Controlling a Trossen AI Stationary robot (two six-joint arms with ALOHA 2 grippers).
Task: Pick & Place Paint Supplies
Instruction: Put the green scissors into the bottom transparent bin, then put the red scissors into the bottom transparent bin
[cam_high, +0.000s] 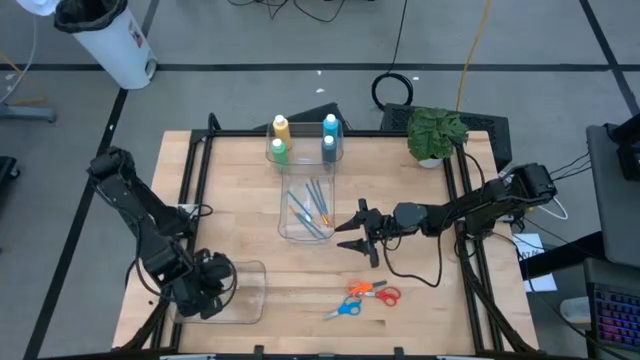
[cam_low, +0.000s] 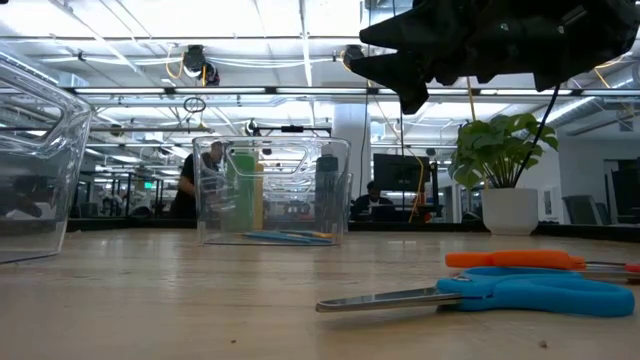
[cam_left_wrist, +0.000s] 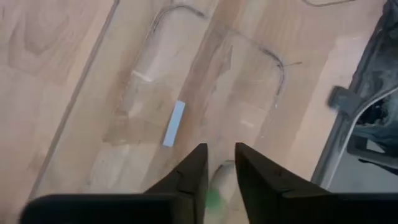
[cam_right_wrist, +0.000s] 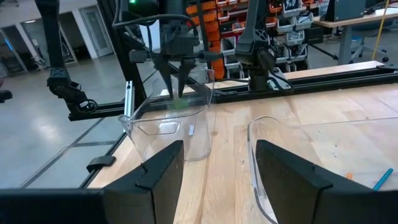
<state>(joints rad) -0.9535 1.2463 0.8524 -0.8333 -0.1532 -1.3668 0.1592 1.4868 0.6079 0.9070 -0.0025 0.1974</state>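
A: What is the surface like?

B: It is a light wooden table (cam_high: 420, 270) with a black frame around it. The floor around it is grey with dark lines. A white rubbish bin (cam_high: 110, 40) stands on the floor beyond the far left corner. A potted plant (cam_high: 435, 130) stands at the far right corner of the table.

A: And where are the paint things?

B: All are in two clear boxes, one behind the other, in the middle of the table. In the far one stand the yellow bottle (cam_high: 281, 126), the green bottle (cam_high: 279, 151), the light blue bottle (cam_high: 330, 125) and the grey-blue bottle (cam_high: 328, 148), all upright. The brushes (cam_high: 312, 208) lie on the bottom of the near box.

A: What else is on the table?

B: A smaller clear box (cam_high: 250, 295) near the front left corner, with a pale blue strip (cam_left_wrist: 174, 123) on its bottom. The orange scissors (cam_high: 375, 290) and the blue scissors (cam_high: 343, 310) lie flat near the front edge, just beside each other.

A: The grippers?

B: The right gripper (cam_high: 352, 237) hangs above the table just to the right of the middle boxes. It is about half open and holds nothing. The left gripper (cam_high: 205, 285) is over the smaller box; I cannot tell if it is open or closed.

A: And the room behind?

B: It is a large hall with rows of ceiling lights. One person (cam_low: 200, 170) stands far behind, another person (cam_low: 372, 195) is at a screen, and there are racks with orange bins (cam_right_wrist: 217, 18).
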